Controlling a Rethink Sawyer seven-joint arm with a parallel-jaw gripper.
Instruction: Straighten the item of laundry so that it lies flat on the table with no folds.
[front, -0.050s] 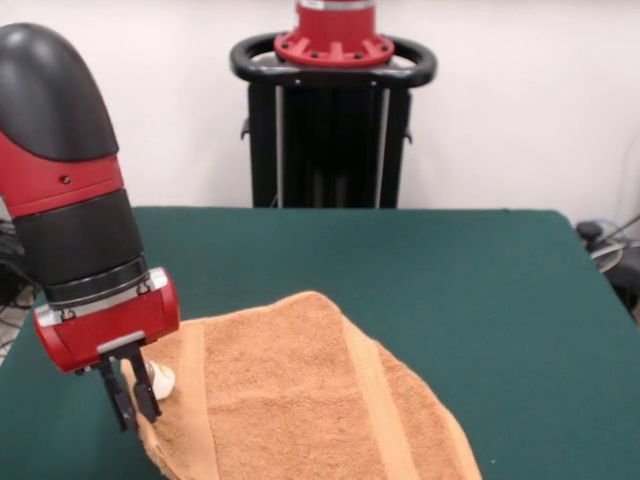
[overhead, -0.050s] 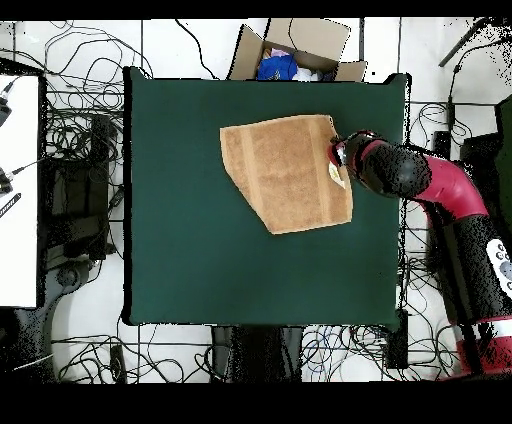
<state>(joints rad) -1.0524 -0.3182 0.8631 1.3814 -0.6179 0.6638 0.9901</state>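
Dark green felt covers the broad bench (front, -0.050s: 450, 280), and on it the orange-tan terry hand towel (front, -0.050s: 300, 400) lies near one edge, nearly spread, one corner cut off as if folded. At the towel's edge by its small white tag (front, -0.050s: 160, 378), the black end effector (front, -0.050s: 133, 398) hangs, fingers close together, seemingly pinching the hem.
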